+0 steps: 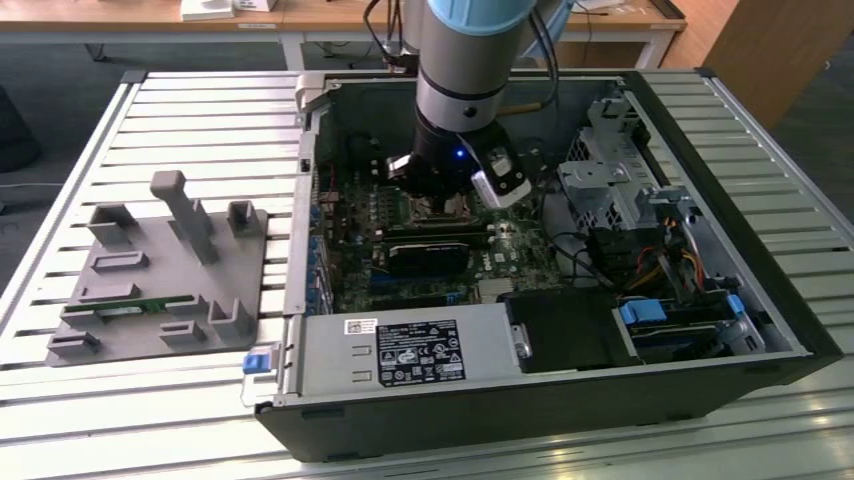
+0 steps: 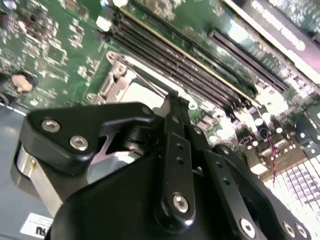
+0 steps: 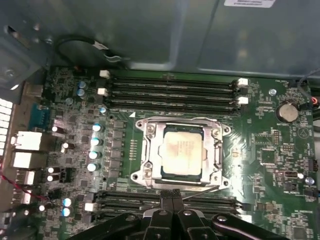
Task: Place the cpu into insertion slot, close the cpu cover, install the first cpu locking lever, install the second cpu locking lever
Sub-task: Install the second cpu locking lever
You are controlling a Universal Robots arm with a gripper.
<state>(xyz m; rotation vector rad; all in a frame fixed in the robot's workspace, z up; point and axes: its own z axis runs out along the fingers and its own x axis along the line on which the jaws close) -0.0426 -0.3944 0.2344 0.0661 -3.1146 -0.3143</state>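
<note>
At the exterior view's left, a grey fixture lies on the slatted table, well apart from the work. Right of it stands the open case, and the arm reaches down into its middle, with the gripper low over the green board.

In the first wrist view the cpu sits flat in the slot. The cover lies down around it, the pale top showing through its window. The gripper hangs just beside the socket's edge with its jaws drawn together and nothing between them. Its tips are close to a thin wire lever that runs along that side. I cannot tell whether they touch it, or whether the lever is latched.

The second wrist view shows the same closed tips poised at the socket's rim.

By my judgement the cpu is light, stiff and fragile, and is best held by its edges only. The cover looks thin and springy. The lever is probably a stiff, slippery spring wire, best pushed near its free end.
</note>
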